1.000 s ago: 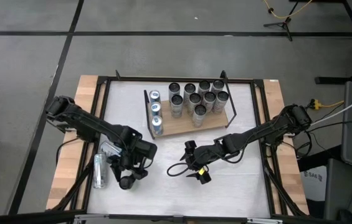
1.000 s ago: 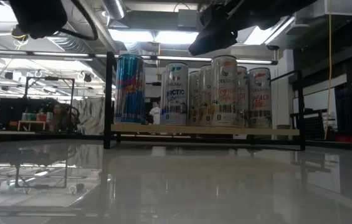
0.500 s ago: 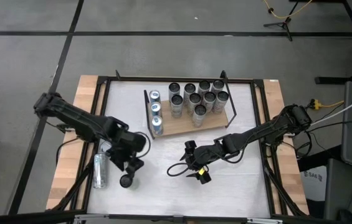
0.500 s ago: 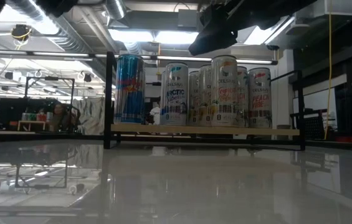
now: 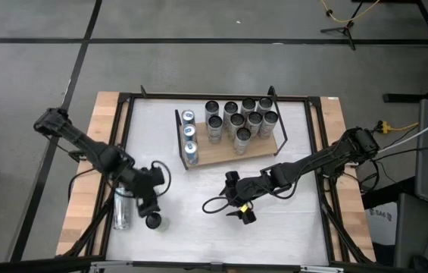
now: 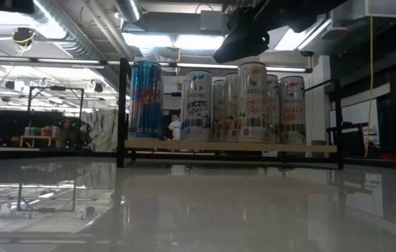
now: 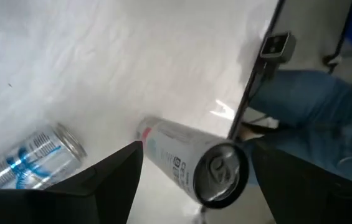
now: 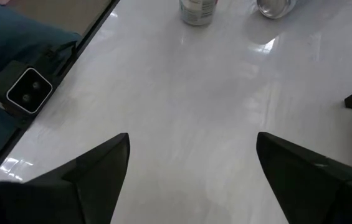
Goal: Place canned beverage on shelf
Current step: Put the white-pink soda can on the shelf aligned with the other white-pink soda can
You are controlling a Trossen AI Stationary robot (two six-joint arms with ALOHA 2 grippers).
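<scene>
A canned beverage (image 5: 153, 221) stands upright on the white table near its front left; it also shows in the left wrist view (image 7: 188, 155). My left gripper (image 5: 151, 206) is open just above it, with one finger on either side of the can (image 7: 197, 149), apart from it. Another can (image 5: 121, 208) lies on its side by the table's left edge. The shelf (image 5: 225, 154), a light-brown board with black wire ends, stands at the far middle and holds several upright cans (image 6: 226, 105). My right gripper (image 5: 240, 208) is open and empty over the table's middle.
A person in blue jeans (image 7: 306, 112) stands at the table's near edge. The lying can (image 7: 35, 158) is close beside my left gripper. The black table frame (image 5: 123, 136) runs along the sides. Bare white tabletop (image 5: 289, 227) lies at the front right.
My left arm has drawn back toward the table's left edge, and its gripper has shifted a little toward the far side with it, now over the standing can. The cans and my right gripper have stayed where they were.
</scene>
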